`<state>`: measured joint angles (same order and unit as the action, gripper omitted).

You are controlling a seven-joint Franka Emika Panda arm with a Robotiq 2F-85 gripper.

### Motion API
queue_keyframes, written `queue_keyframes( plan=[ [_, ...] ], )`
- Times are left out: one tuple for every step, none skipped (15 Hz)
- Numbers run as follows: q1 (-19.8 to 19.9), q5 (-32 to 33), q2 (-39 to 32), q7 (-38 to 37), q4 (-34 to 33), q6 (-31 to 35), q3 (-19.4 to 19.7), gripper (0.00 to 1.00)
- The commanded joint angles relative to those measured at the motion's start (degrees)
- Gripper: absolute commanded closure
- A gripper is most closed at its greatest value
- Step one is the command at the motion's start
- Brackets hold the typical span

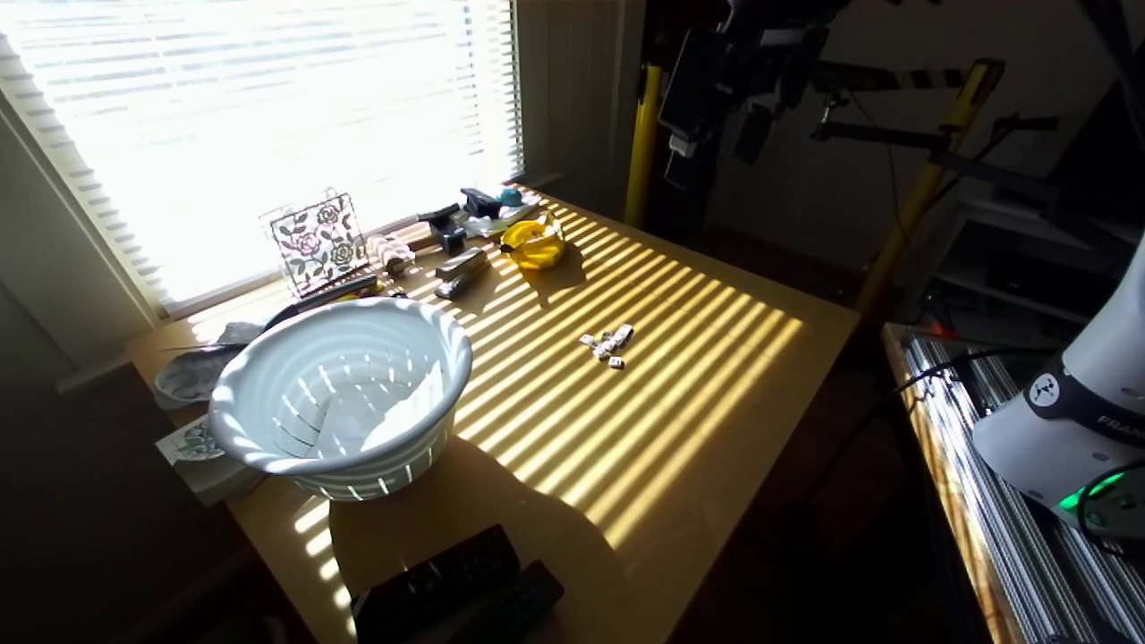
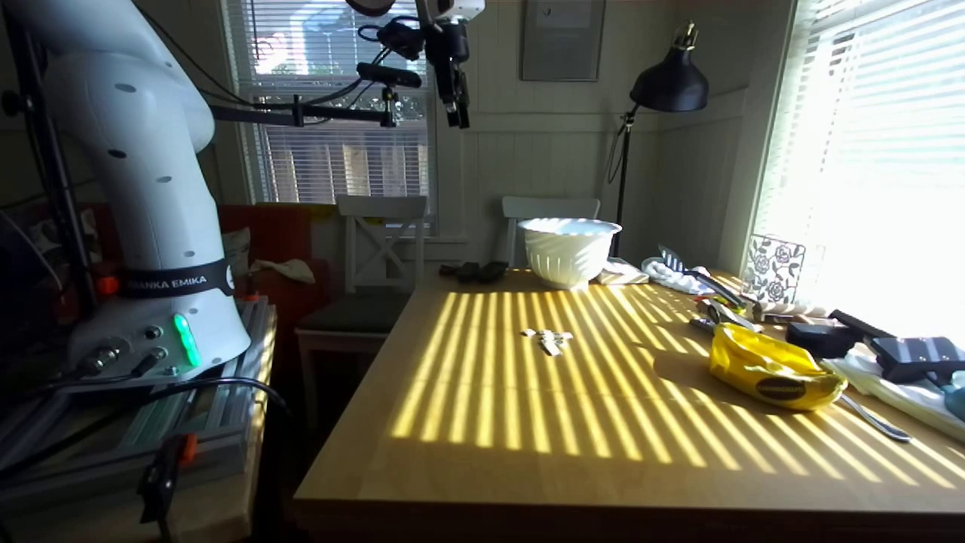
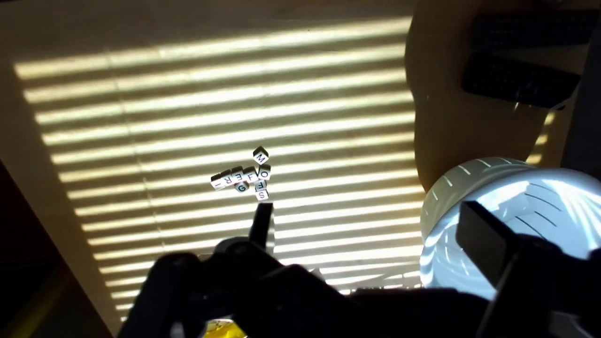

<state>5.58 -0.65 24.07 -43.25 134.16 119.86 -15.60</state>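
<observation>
Letter cubes [image 3: 250, 175] lie in a loose cluster on the table [image 2: 422, 475]. Long axis: main row runs roughly left-right in the wrist view, a second line crosses at its right end, one cube sits just beside the row. Gripper [image 3: 366, 206] hangs high above, well apart from them. Released: fingers spread wide, nothing held, nothing touched. Only one arm [image 2: 143, 173], so no nearer-arm question. Key relation: cubes are below the gripper and off-centre, showing past the tip of the picture-left finger in the wrist view, not mid-gap. Row lies roughly along the line between fingertips, so as oriented the fingers would likely straddle its length rather than its narrow width; judgement call. White bowl [image 2: 569, 256] shows behind the picture-right finger in the wrist view. Two dark remotes [image 3: 521, 77] near the bowl. Yellow pouch [image 2: 754, 369] off on the window [image 1: 295, 116] side in both exterior views.
</observation>
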Motion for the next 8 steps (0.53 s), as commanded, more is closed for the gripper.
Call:
queue_keyframes(
  plan=[
    [-0.17, 1.36, -6.52, -2.82, -1.99, 3.09, 2.87, 0.00],
    [-0.33, 1.12, -7.88, -2.79, -1.93, 4.18, 3.77, 0.00],
    [-0.53, 0.63, -9.08, -2.56, -1.85, 5.06, 4.72, 0.00],
    [-0.73, 0.15, -10.18, -2.30, -1.87, 5.80, 5.61, 0.00],
    [-0.83, -0.30, -11.31, -2.02, -1.80, 6.91, 6.51, 0.00],
    [-0.99, -0.81, -12.14, -1.75, -1.89, 7.53, 7.32, 0.00],
    [-1.03, -0.95, -13.14, -1.70, -1.90, 8.73, 8.03, 0.00],
    [-1.11, -1.20, -13.97, -1.71, -2.03, 9.23, 8.68, 0.00]
  ],
)
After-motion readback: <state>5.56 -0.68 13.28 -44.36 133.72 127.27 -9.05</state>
